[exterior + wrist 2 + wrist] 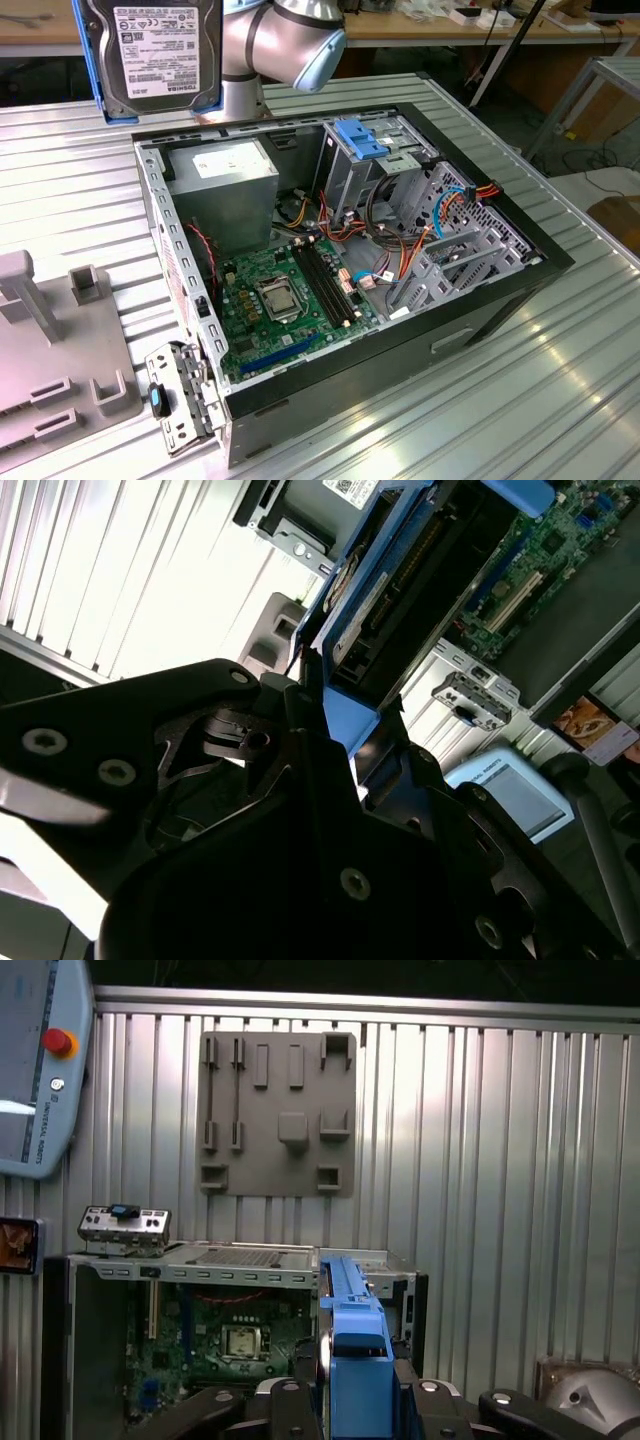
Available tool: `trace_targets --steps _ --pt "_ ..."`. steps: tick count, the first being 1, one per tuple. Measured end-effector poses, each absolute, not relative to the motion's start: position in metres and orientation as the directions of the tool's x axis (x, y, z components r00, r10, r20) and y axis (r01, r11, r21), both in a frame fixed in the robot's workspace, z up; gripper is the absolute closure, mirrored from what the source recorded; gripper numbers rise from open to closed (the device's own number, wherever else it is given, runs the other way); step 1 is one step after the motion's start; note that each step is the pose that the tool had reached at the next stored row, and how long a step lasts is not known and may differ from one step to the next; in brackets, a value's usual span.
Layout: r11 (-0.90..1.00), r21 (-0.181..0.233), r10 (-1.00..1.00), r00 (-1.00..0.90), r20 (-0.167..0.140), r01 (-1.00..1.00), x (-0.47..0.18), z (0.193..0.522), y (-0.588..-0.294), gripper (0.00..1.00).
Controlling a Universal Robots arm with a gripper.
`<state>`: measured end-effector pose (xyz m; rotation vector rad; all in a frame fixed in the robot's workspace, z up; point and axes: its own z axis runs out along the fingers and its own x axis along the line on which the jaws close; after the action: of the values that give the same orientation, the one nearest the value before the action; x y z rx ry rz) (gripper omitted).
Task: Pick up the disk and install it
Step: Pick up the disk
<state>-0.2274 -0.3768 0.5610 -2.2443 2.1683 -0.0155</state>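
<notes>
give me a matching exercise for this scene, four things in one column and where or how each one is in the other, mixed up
Things:
1. disk
2. motherboard
3. grey fixture plate
4. gripper

Places or states:
A. lying on the table at the exterior view's left
B. shut on the disk
C. held up in the air, label towards the exterior camera
D. flat on the floor of the open computer case

Pairs: 1-C, 2-D, 3-A, 4-B
</notes>
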Motion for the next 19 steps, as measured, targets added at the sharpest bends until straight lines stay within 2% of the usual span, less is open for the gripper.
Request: trace_targets --steps 19 --pt "-0.034 -0.022 -0.999 0.035 -0.007 -0.999 -0.165 0.561 -0.377 0.63"
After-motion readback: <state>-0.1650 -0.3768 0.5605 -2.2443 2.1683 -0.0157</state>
